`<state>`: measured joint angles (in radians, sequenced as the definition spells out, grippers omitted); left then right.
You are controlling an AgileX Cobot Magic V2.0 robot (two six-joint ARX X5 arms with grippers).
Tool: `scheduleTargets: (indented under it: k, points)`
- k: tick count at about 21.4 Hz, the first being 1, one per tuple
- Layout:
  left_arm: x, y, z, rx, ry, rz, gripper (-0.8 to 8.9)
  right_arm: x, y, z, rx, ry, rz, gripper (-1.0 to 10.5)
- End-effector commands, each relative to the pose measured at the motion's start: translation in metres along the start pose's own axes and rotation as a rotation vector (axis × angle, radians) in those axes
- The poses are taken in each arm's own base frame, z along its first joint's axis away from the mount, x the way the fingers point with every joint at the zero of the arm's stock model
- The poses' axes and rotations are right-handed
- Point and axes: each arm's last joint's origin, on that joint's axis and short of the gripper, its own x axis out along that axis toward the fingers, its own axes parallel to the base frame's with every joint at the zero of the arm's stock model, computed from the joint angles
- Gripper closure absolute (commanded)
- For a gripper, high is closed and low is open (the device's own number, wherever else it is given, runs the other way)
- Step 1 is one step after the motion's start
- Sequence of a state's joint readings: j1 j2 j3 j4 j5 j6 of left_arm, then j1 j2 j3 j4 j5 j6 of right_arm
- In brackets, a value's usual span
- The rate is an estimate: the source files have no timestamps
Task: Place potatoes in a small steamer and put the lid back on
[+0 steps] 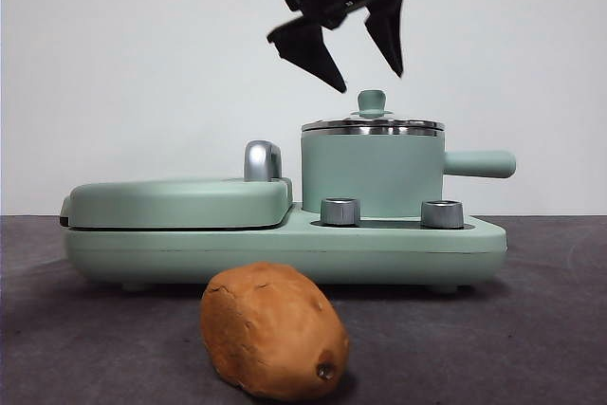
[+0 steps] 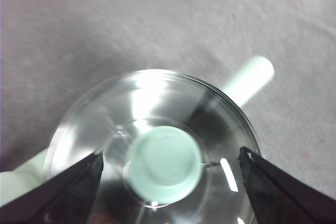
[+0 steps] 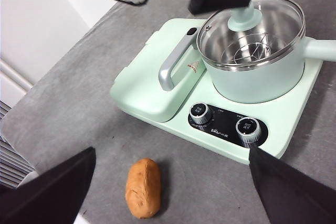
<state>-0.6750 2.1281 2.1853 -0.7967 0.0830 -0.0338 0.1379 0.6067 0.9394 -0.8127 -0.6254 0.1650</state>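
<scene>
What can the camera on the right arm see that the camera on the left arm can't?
Only the right wrist view shows the potato lying on the grey table, the two round dials on the cooker's base, its flat green cover and the steel rack inside the small steamer.

Only the left wrist view shows the left pincer open on either side of the knob, not touching it.

Both show the glass lid with its green knob, sitting on the steamer, and the steamer's side handle.
</scene>
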Motion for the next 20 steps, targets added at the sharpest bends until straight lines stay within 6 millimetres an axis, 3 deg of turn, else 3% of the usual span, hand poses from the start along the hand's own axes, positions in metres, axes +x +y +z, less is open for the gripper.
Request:
scheduleTargets:
  k: [1, 4, 9, 15, 20]
  points:
    - [0.015, -0.008, 0.000, 0.033, 0.004, 0.005, 4.20, -0.001, 0.002, 0.004, 0.000, -0.009, 0.005, 4.8]
    - [0.021, -0.010, -0.002, 0.036, 0.013, 0.016, 4.20, -0.001, 0.002, 0.003, 0.000, -0.009, 0.005, 4.8]
    - [0.021, -0.010, -0.003, 0.035, 0.022, 0.018, 5.45, -0.001, 0.002, 0.003, 0.000, -0.009, 0.005, 4.8]
    - [0.021, -0.010, -0.003, 0.037, 0.016, 0.020, 7.99, -0.001, 0.002, 0.003, 0.000, -0.009, 0.006, 4.8]
    - [0.008, -0.009, 0.009, 0.035, -0.028, 0.052, 8.07, -0.001, 0.003, 0.003, -0.001, -0.007, 0.009, 4.8]
